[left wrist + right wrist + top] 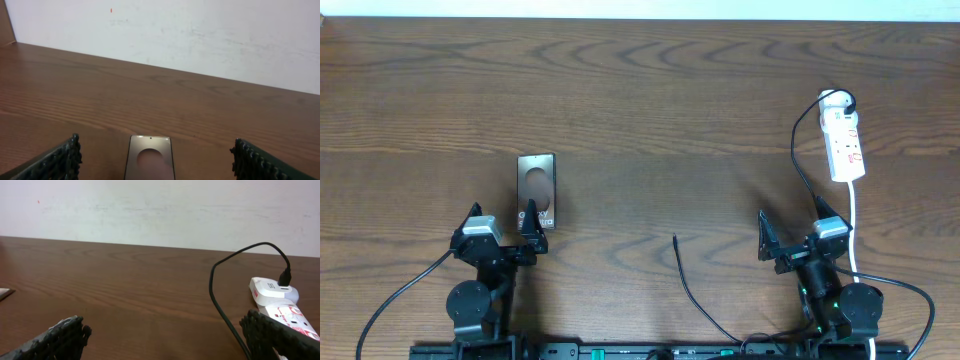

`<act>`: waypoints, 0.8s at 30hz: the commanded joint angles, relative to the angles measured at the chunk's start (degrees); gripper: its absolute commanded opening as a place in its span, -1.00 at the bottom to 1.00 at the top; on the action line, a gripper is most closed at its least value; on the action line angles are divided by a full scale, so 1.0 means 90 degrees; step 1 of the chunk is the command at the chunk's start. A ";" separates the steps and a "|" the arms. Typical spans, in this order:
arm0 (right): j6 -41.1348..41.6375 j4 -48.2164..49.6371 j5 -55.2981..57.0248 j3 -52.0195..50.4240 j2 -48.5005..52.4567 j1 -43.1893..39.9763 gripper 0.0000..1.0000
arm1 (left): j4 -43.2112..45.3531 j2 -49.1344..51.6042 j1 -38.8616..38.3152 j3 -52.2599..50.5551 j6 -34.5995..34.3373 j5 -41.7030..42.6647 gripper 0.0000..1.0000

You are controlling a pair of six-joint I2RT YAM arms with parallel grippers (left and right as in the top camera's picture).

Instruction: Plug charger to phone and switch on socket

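We see the left gripper (501, 218) well above the brown wood-grain bench (650, 90) with its jaws released and spread wide, nothing between them. The phone, a flat silver-grey slab with a darker round patch (537, 190), lies flat on the bench just ahead of those jaws. In the left wrist view it sits in line with the gap, and from overhead it lies nearer the inner finger.

The right gripper (792, 225) also has its jaws fully released and empty. The white elongated power strip with red marks (846, 145) lies ahead of it, out beyond its outer finger, with the white cord (855, 225) running back past the arm. The thin black charger cable (797, 150) is plugged into the strip's far rounded end. Its small free tip (675, 238) rests on the bench between the two arms, well apart from the phone.
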 commanded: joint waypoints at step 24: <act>-0.0075 -0.0044 0.0032 -0.0007 -0.0051 -0.0041 0.98 | -0.0440 0.0580 0.0034 0.1078 0.0442 0.0002 0.86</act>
